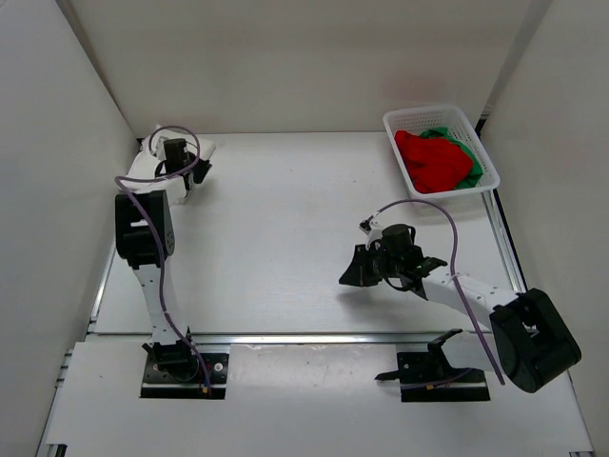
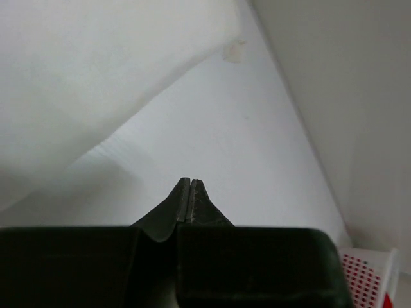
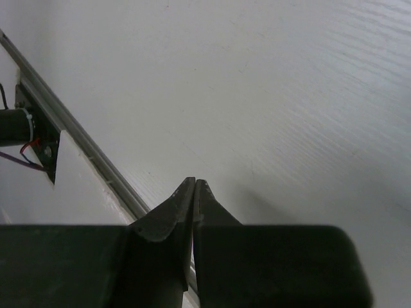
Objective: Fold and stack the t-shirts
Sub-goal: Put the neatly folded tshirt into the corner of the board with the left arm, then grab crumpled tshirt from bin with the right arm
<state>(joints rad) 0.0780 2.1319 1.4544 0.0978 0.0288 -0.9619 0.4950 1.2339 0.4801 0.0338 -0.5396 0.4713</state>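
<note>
Item 1, white t-shirt point(image 1: 201, 152): lying folded at the table's point(image 1: 285, 209) 10 o'clock corner, against the far-left wall. Item 2, red t-shirt point(image 1: 433, 162): sitting crumpled inside the white lattice basket point(image 1: 433, 112) at the table's 1 o'clock corner, filling most of it. Item 3, green t-shirt point(image 1: 469, 152): lying in the same basket, mostly under the red one, showing at its 12 o'clock and 3 o'clock edges. Item 4, left gripper point(image 2: 191, 184): reaching out to the 10 o'clock corner, just beside the white t-shirt; fingers pressing flat together with no cloth showing between the tips; in its wrist view pale cloth is filling the area toward 10 o'clock of the tips, and whether it is touching them cannot be told. Item 5, right gripper point(image 3: 194, 184): hanging low over bare table toward 4 o'clock of the table's middle, well apart from the basket; fingers closing on nothing, tips meeting.
</note>
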